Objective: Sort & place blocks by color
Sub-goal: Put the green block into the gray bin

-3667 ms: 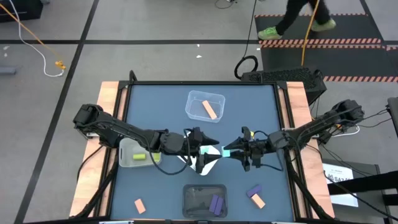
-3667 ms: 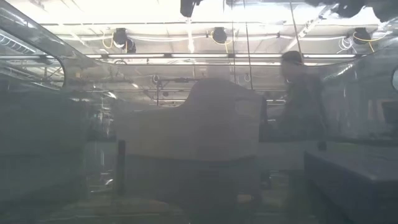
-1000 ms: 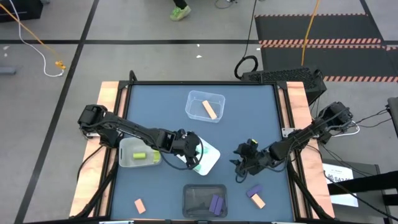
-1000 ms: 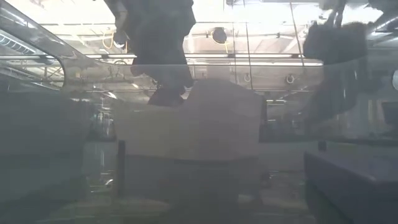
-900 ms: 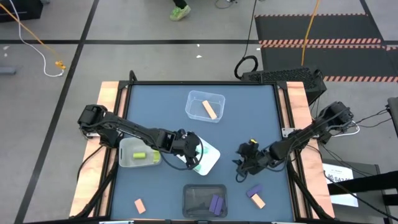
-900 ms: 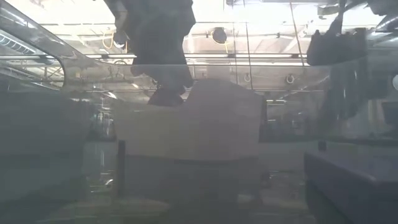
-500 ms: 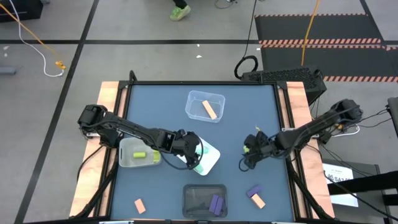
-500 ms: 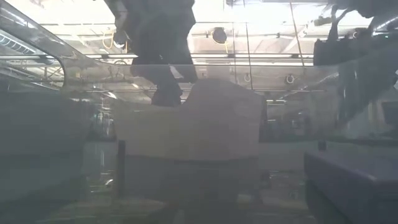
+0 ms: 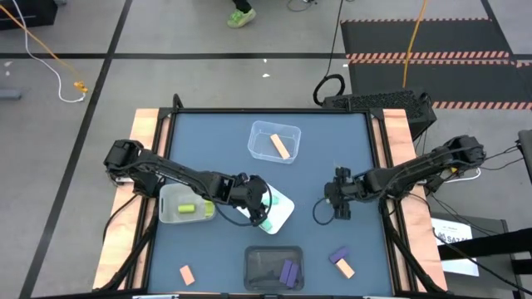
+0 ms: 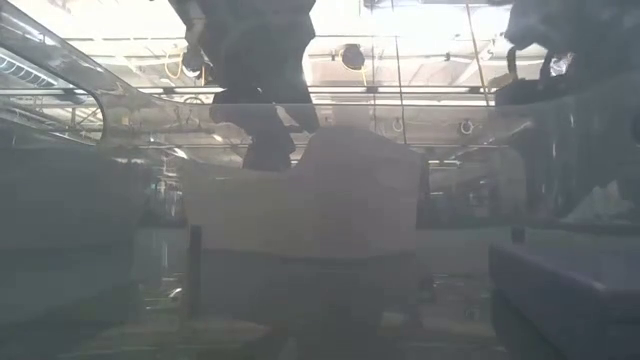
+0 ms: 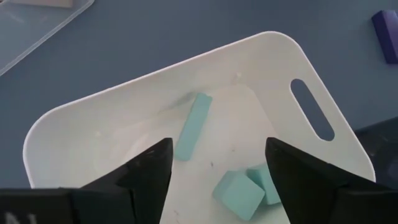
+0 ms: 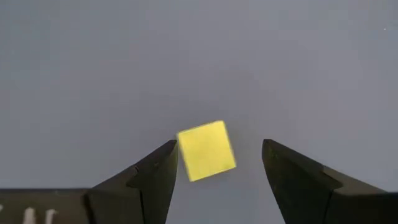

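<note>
Three teal blocks [image 11: 234,191] already lie in the white bin [image 11: 311,168] — your left gripper [image 11: 214,163] hangs above it, fingers apart and empty, likely just finished there. Your right gripper [image 12: 214,163], fingers apart, brackets a yellow cube [image 12: 206,151] on the counter [image 9: 216,133] — lined up to grasp, not yet clamped.

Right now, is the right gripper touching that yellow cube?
Cannot tell. In the right wrist view the yellow cube sits between the right gripper's open fingers, meeting one finger's edge, clear of the other.
</note>
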